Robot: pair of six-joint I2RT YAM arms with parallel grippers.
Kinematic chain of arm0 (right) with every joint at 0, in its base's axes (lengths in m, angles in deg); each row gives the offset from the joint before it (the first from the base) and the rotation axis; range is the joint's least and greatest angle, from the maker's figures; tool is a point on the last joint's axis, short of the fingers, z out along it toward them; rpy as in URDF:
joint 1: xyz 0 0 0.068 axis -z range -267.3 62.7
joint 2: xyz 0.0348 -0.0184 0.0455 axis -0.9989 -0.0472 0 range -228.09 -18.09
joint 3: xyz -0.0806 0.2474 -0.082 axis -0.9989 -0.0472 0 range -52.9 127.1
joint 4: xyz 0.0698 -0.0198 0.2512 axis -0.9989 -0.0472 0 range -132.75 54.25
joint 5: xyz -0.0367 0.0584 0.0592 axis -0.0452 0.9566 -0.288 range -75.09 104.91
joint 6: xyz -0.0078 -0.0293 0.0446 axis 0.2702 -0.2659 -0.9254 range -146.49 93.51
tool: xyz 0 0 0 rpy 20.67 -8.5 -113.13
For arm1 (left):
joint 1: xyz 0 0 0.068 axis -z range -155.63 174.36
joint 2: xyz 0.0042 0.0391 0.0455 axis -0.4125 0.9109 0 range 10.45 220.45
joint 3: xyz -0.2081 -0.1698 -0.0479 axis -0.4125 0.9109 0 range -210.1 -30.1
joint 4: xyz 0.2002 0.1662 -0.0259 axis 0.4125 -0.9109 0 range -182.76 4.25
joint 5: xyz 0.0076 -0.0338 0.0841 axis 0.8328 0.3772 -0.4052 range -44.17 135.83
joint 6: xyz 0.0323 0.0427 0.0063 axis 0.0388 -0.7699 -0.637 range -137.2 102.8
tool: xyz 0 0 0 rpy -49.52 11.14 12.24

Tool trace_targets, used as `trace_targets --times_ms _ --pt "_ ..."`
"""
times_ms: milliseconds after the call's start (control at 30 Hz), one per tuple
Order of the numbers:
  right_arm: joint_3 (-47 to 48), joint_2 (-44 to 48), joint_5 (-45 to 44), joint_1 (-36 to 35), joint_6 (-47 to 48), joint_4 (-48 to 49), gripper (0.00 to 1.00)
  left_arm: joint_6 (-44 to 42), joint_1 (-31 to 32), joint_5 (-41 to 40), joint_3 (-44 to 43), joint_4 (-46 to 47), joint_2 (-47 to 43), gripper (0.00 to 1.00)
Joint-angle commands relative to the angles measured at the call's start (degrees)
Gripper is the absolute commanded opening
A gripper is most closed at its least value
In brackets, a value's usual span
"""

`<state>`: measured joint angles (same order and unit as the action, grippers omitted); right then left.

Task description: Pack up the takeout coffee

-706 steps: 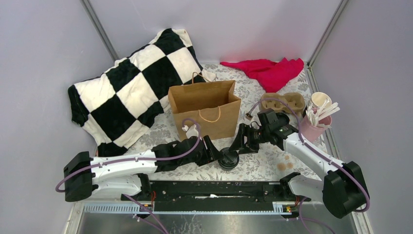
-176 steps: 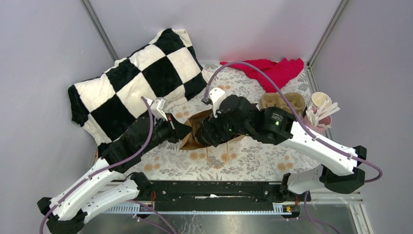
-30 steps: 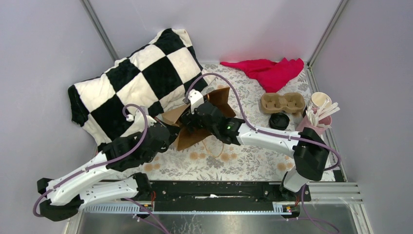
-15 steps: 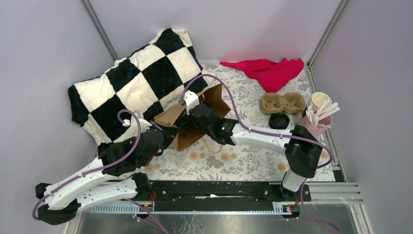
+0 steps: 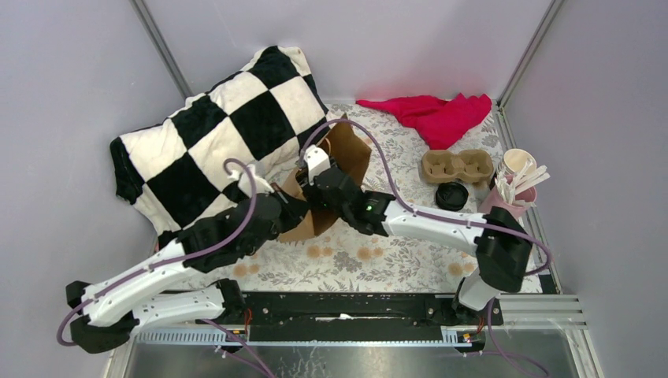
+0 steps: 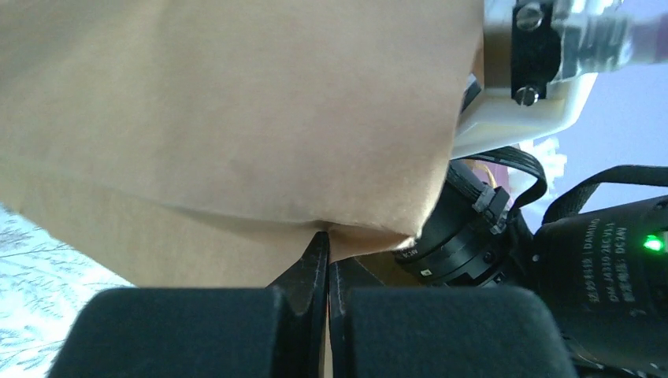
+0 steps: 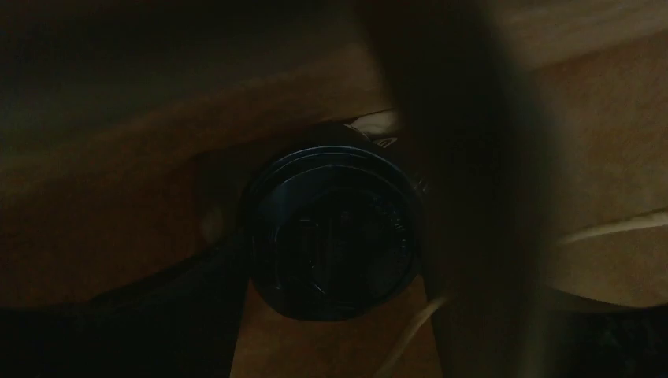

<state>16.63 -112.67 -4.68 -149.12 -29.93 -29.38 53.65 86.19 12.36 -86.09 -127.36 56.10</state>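
The brown paper bag point(image 5: 340, 157) stands tilted at the table's middle. My left gripper point(image 6: 327, 239) is shut on the bag's paper rim point(image 6: 370, 232) and holds it up. The right arm point(image 5: 346, 201) reaches into the bag's mouth, so its fingers are hidden in the top view. Inside the dim bag, a black takeout coffee cup point(image 7: 335, 228) faces the right wrist camera lid-first. My right gripper point(image 7: 335, 264) has a finger against each side of it. A second black coffee cup point(image 5: 452, 194) stands on the table by the cardboard carrier point(image 5: 457, 165).
A checkered pillow point(image 5: 213, 134) leans at the back left, close behind the bag. A red cloth point(image 5: 433, 114) lies at the back right. The pink cup of stirrers point(image 5: 508, 206) and a white paper cup point(image 5: 517, 163) stand at the right edge.
The bag has been tipped from upright to tilted. My left gripper moved left and up with the rim. The right gripper stayed inside the bag.
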Motion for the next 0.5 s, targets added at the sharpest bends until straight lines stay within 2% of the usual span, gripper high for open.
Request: trace_targets --times_ms 0,67,200,467 --pt "-1.43 7.05 -2.55 -0.12 -0.23 -2.75 0.75 -11.51 0.14 11.47 -2.99 13.57 5.21 0.00" --pt "-3.05 9.49 -2.73 -0.14 -0.50 -4.22 0.76 -13.62 0.14 14.85 -4.06 15.42 8.11 0.00" --pt "-5.45 14.09 -2.47 -0.14 -1.01 -9.20 0.76 -13.68 0.16 17.31 -6.87 13.08 11.73 0.00" --pt "-8.18 18.26 -2.37 -0.14 -3.20 -13.93 0.76 -3.95 0.15 12.08 -1.33 7.62 4.28 0.00"
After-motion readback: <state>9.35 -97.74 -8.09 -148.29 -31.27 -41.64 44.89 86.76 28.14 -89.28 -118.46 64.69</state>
